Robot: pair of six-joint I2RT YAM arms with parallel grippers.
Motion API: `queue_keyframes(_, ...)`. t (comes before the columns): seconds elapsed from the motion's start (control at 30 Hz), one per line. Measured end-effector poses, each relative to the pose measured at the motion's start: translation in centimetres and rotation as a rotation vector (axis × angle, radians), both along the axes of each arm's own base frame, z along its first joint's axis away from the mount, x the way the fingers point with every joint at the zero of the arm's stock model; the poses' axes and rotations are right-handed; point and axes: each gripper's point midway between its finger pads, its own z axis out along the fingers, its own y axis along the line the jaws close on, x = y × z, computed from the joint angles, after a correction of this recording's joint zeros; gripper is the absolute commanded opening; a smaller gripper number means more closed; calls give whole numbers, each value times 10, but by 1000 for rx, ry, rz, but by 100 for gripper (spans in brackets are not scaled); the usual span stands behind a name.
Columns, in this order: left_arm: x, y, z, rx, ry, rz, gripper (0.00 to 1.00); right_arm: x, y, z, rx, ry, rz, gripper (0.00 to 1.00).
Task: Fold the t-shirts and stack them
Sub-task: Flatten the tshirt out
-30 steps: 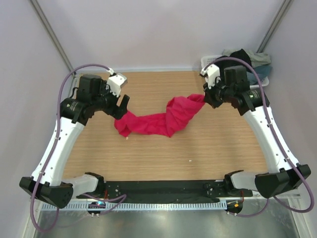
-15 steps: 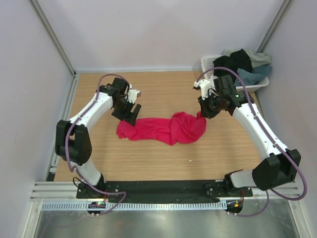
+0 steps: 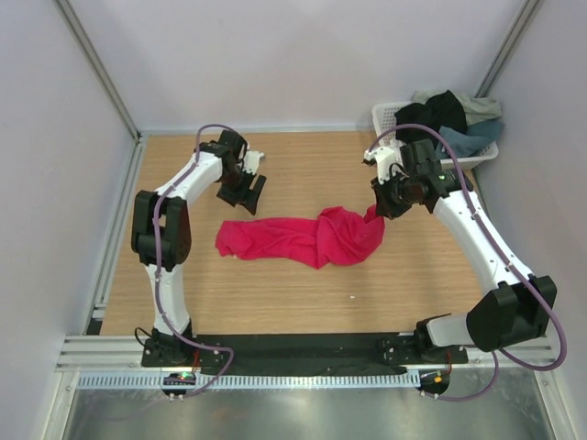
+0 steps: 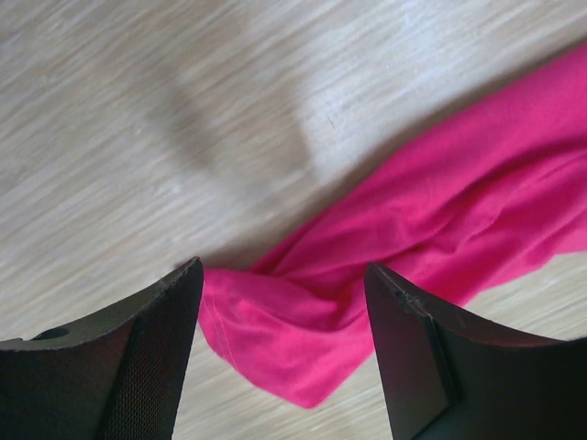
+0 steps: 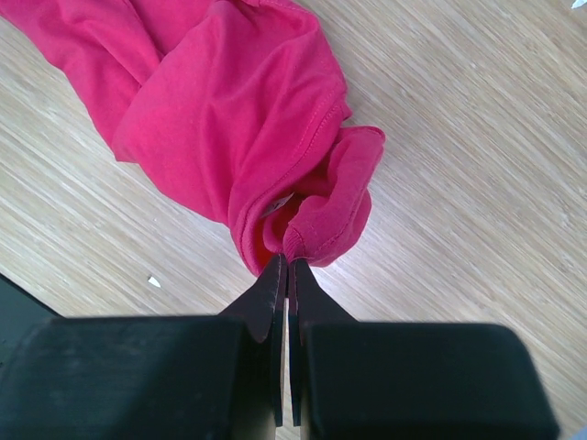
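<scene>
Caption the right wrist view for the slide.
Right gripper shut on the hem of a crumpled crimson-pink t-shirt lying on the wooden table.

Crimson-pink t-shirt [image 3: 293, 238], crumpled lengthwise (right end raised)

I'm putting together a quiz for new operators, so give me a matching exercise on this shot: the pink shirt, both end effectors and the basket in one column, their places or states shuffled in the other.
Column A
1. crimson t-shirt
2. left end effector
3. right end effector
4. white basket

Column B
a. shut on a pink hem
b. at the far right corner of the table, holding more clothes
c. open, gripping nothing
d. lying bunched mid-table

Pairs: 1-d, 2-c, 3-a, 4-b.
</scene>
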Motion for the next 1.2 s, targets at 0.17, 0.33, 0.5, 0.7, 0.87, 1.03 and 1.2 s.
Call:
queue_keyframes(0.17, 5, -2, -20, 8, 39, -1, 69, 1, -2, 0, -1, -3, -7, 1)
queue_keyframes(0.33, 2, -1, -35, 18, 77, -2, 65, 2, -2, 0, -1, -4, -7, 1)
queue_keyframes(0.5, 0, -3, -38, 10, 94, -6, 61, 2, -2, -4, -2, 4, -7, 1)
queue_keyframes(0.7, -10, -3, -42, 4, 138, -12, 58, 3, -3, -6, -4, 6, -11, 1)
queue_keyframes(0.87, -29, -5, -53, -11, 229, -15, 38, 4, -5, -8, -4, 8, -17, 1)
queue_keyframes(1.03, -35, -7, -56, -25, 263, -22, 0, 3, -6, -11, -7, 13, -21, 2)
queue_keyframes(1.2, -17, -6, -39, -12, 208, -16, 0, 11, -13, -8, -31, -19, -50, 2)
